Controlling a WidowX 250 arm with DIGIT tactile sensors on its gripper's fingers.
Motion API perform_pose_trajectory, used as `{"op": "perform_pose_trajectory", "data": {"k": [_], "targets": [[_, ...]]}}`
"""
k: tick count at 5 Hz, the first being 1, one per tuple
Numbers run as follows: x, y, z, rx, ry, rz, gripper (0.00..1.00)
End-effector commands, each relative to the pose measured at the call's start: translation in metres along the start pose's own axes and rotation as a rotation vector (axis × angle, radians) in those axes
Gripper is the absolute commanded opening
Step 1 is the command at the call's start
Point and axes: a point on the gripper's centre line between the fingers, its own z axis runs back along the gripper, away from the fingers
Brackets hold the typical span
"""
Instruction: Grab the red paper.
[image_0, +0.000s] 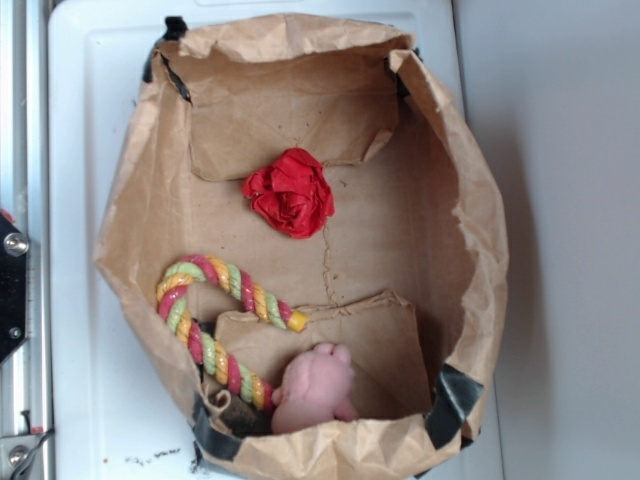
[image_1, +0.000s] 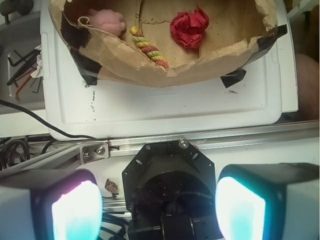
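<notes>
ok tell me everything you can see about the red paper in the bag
The red paper is a bright red, crumpled ball of thin, tissue-like paper, its folds making it look like a rose. It lies loose on the floor of the open brown paper bag, toward the end opposite the rope toy and pink plush, apart from both. Nothing but the bag touches it; the gripper is open and well away, outside the bag.

A white plastic tray-like panel (image_0: 90, 250) forms the carrying surface. A brown paper bag (image_0: 470, 230), opened and flattened into a shallow basin with black tape at its corners, lies directly on it. A metal rail (image_1: 240, 137) borders the panel's edge in the wrist view, with grey surface beside the panel.
</notes>
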Motion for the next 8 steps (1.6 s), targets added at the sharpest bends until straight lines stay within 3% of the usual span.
{"op": "perform_pose_trajectory", "data": {"k": [1, 3, 6, 8], "targets": [[0.000, 0.000, 0.000, 0.000, 0.000, 0.000, 1.00], [0.043, 0.007, 0.007, 0.023, -0.058, 0.029, 1.00], [0.083, 0.017, 0.015, 0.041, -0.122, 0.065, 1.00], [0.116, 0.034, -0.012, 0.067, -0.158, 0.046, 1.00]]}}
